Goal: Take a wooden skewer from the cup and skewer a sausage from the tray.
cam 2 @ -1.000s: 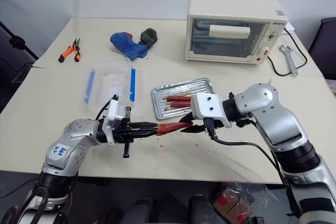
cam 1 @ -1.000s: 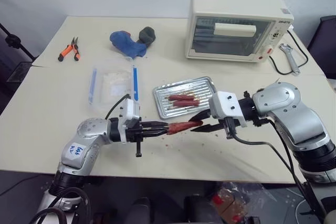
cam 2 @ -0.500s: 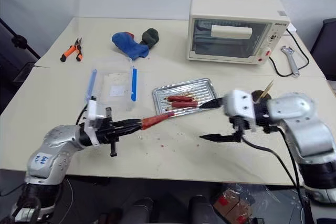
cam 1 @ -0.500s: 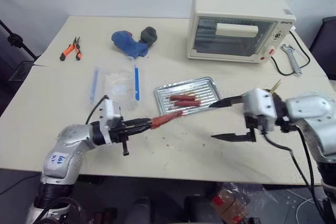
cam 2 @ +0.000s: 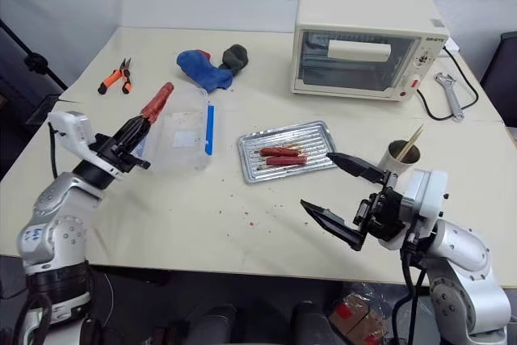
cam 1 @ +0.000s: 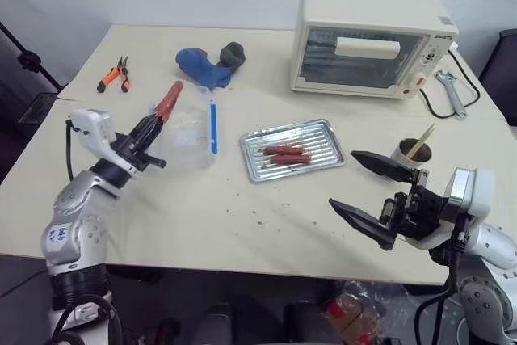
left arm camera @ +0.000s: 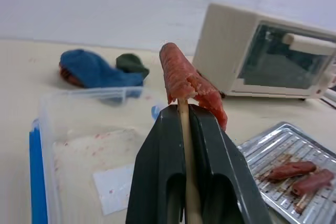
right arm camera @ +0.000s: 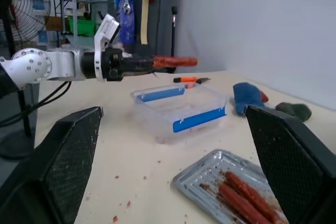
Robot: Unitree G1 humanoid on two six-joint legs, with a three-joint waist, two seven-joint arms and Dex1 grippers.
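- Wooden skewer point(left arm camera: 184, 129) is pinched tight between the black fingers of your left hand point(cam 1: 153, 123), and the red-brown sausage point(cam 1: 169, 99) is stuck on its far end, just past the fingertips.
- Your left hand is raised off the worktop point(cam 1: 202, 216), pointing up and away, with the sausage hanging over the near left corner of the clear plastic box point(cam 1: 187, 128) with the blue strips.
- In the left wrist view you can see the stick running straight up the gap between the two fingers, and the sausage looks torn and ragged where the stick goes in.
- Your right hand point(cam 1: 371, 195) is spread wide open with nothing in it, up above the worktop's near right part, a bit in front of the cup.
- Silver tray point(cam 1: 323, 131) sits mid-worktop, well apart from the skewered sausage, with a few darker sausages point(cam 1: 283, 154) lying in it.
- Grey-beige cup point(cam 1: 414, 153) stands right of the tray, a spare stick point(cam 1: 422, 140) poking out of it at a tilt.
- Further back you've got the cream toaster oven point(cam 1: 371, 38), a blue cloth point(cam 1: 200, 65) with a dark one point(cam 1: 232, 53) touching it, orange-handled pliers point(cam 1: 113, 74) on the far left, and a wrench point(cam 1: 449, 90) right of the oven.
- Small red crumbs are scattered on the worktop in front of the tray.
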